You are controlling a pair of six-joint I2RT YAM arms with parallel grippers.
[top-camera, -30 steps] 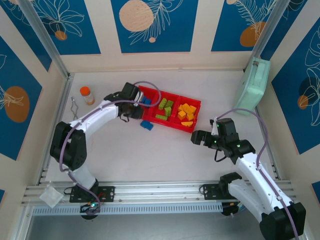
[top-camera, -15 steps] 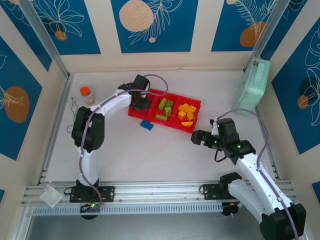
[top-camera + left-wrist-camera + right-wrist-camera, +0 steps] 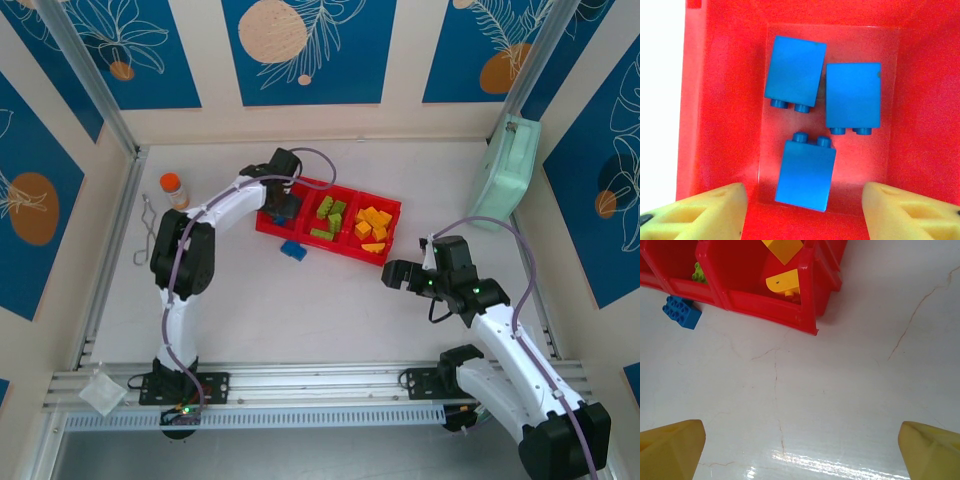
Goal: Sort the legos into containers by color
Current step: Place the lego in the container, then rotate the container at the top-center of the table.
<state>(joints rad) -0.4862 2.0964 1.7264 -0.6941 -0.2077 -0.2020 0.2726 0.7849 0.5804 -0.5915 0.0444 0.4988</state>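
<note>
The red tray (image 3: 330,245) holds the sorted legos: blue in its left compartment, green bricks (image 3: 330,218) in the middle, yellow-orange bricks (image 3: 374,228) on the right. My left gripper (image 3: 283,200) hovers over the left compartment. In the left wrist view it (image 3: 805,212) is open, with three blue bricks on the red floor. The nearest blue brick (image 3: 806,172) lies between the fingers and touches neither. One more blue brick (image 3: 293,250) sits on the table just in front of the tray, also in the right wrist view (image 3: 681,312). My right gripper (image 3: 395,275) is open over bare table, right of the tray.
An orange-capped bottle (image 3: 174,190) and a thin metal tool (image 3: 148,225) sit at the far left. A mint-green case (image 3: 507,172) leans against the right wall. The tray's right corner (image 3: 807,325) lies ahead of the right gripper.
My left gripper moved forward over the left compartment, then opened, leaving a blue brick lying in it. The right arm has not moved.
</note>
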